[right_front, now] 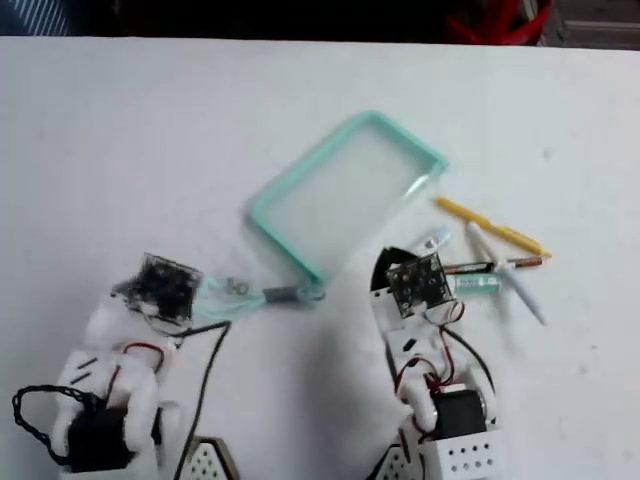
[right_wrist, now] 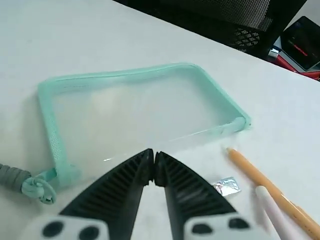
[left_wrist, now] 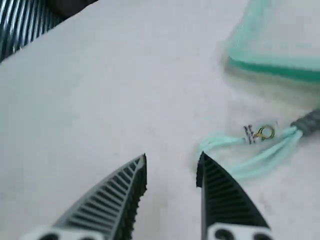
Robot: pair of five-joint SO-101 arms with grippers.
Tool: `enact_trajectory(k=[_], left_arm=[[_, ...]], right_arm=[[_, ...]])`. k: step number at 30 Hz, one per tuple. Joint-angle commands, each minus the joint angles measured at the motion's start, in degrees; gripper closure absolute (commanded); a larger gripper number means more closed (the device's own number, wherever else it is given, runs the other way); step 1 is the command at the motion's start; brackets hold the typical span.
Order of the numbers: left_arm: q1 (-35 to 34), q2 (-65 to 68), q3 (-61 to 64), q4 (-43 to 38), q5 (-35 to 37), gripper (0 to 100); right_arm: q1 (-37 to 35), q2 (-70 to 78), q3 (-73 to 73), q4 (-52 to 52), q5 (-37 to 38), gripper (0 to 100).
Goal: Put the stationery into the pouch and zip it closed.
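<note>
White table (right_front: 120, 120) under mint-edged pouch (right_front: 345, 195) and pens (right_front: 490, 228), left gripper (left_wrist: 170, 167) agape, right gripper (right_wrist: 154, 160) pinched empty, dark room (right_front: 300, 15) behind.

Pouch (left_wrist: 272, 68) cut off at edge; yellow pencil (right_wrist: 250, 169) runs off frame

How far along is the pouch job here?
Nothing done yet: the yellow pencil, white pen and brown pen lie on the table beside the pouch. Left pincer open by the cord, right pincer shut, empty. Packing and zipping remain.
</note>
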Motion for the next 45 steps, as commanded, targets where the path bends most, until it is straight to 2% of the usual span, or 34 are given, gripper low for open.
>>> enact_trajectory(k=[1, 3, 4, 13, 16, 18, 20, 22, 24, 26, 28, 30, 35, 41, 45], left_arm=[[-0.7, 0.1, 5.9, -1.1, -25.8, 83], [0.2, 0.1, 9.2, -2.8, -33.2, 83], [0.5, 0.1, 10.3, -3.3, -34.4, 83], [0.9, 0.1, 19.5, -4.0, -35.1, 83], [0.9, 0.1, 20.0, -3.9, -39.6, 83], [0.5, 0.1, 17.9, -4.8, -39.3, 83], [-0.7, 0.1, 14.0, -5.3, -27.3, 83], [-2.1, 0.1, 9.1, -8.4, -7.8, 83], [-5.7, 0.1, 6.2, -12.0, 13.0, 83], [-8.8, 0.1, 6.2, -15.5, 30.9, 83], [-10.9, 0.1, 7.2, -17.8, 39.6, 83], [-14.6, 0.1, 9.1, -17.9, 39.0, 83], [-24.0, 0.1, 11.4, -18.8, 31.2, 83], [-24.3, 0.1, 11.6, -18.6, 31.2, 83], [-24.2, 0.1, 11.6, -17.7, 31.2, 83]], right_arm=[[-0.5, -0.5, 0.4, 0.0, -0.5, 97.8], [-0.5, -0.5, 0.4, 0.0, -0.5, 97.8], [-0.5, -0.5, 0.4, 0.1, -0.5, 97.8], [-0.5, -0.4, 0.4, 0.1, -0.5, 97.8], [-0.5, -0.3, 0.4, 0.1, -0.5, 97.8], [-0.5, -0.3, 0.4, 0.1, -0.5, 97.8], [-0.6, -0.4, 0.4, 0.1, -0.5, 98.0], [-2.5, -0.2, 0.4, 0.6, -0.5, 97.9], [-7.6, -0.4, 0.4, 4.2, 1.4, 97.7], [-13.1, -0.3, 0.4, 8.1, 10.5, 97.8], [-16.7, -0.3, 0.4, 11.0, 17.4, 98.0], [-18.4, -0.3, 0.1, 12.4, 18.5, 97.8], [-21.8, 0.0, -6.5, 15.2, 22.8, 97.7], [-34.2, 11.2, -14.9, 18.8, 22.7, 97.7], [-34.8, 30.2, -27.7, 17.2, 22.7, 97.7]])
